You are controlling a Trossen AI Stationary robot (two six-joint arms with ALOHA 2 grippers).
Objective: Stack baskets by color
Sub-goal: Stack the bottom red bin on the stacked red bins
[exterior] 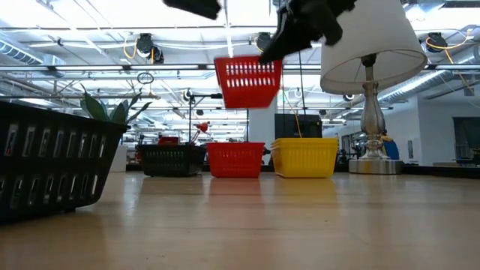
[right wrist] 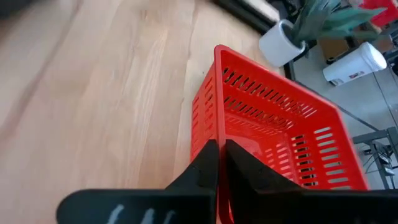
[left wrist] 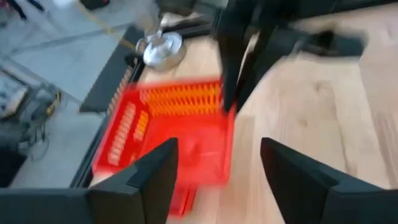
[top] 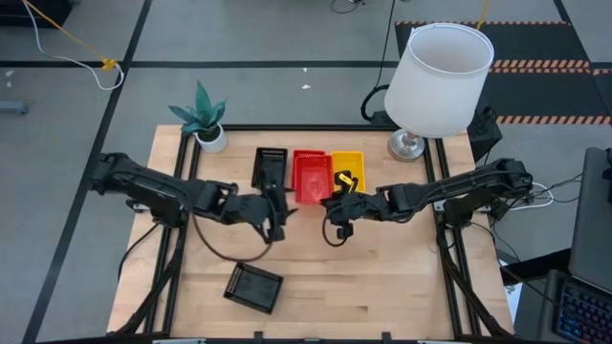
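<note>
Red basket (exterior: 248,82): aloft, clamped by its rim in right claw (right wrist: 219,163); left claw (left wrist: 217,177) apart, just beside. Step: carry to red stack (top: 311,175), table's 12 o'clock. Next: centre, lower, nest. Black (top: 271,166) and yellow (top: 348,168) stacks flank closely; room at 6 o'clock.

Bright, even overhead light; wrist views blurred (especially left).

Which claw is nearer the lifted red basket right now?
Right. The right claw is shut on the rim of the lifted red basket, holding it above the table. The left claw is open, just beside it, not touching.
</note>
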